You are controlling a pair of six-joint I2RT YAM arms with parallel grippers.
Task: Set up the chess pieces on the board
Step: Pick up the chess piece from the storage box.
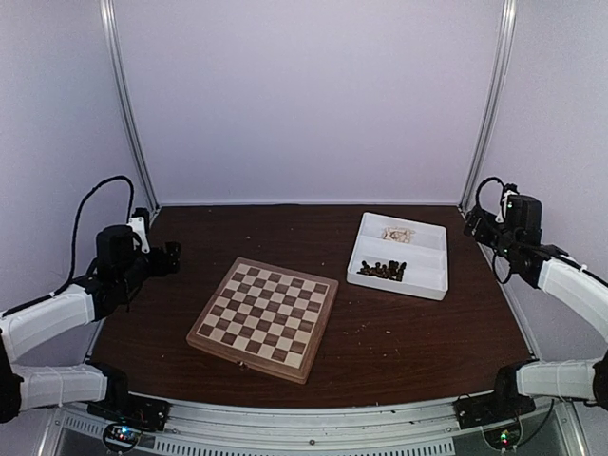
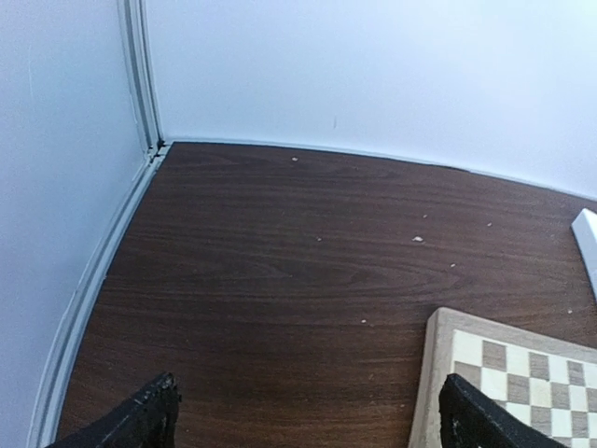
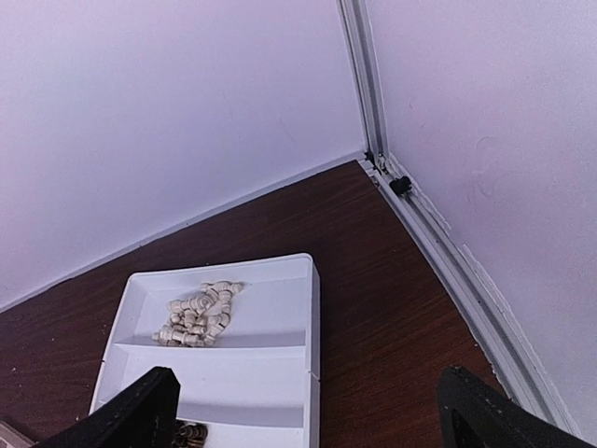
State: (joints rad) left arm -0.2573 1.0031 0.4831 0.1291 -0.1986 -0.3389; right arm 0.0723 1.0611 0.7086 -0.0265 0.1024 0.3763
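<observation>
The board lies bare at the middle of the dark table, turned slightly; its pale corner shows in the left wrist view. The chess pieces lie in a white tray at the back right: pale ones heaped in the far compartment, dark ones in the near one, just visible in the right wrist view. My left gripper hovers open left of the board, nothing between its fingers. My right gripper hangs open right of the tray, holding nothing.
White walls close in the table on three sides, with aluminium posts in the back corners. A rail runs along the right edge. Small pale crumbs dot the wood. A black cable loops above the left arm.
</observation>
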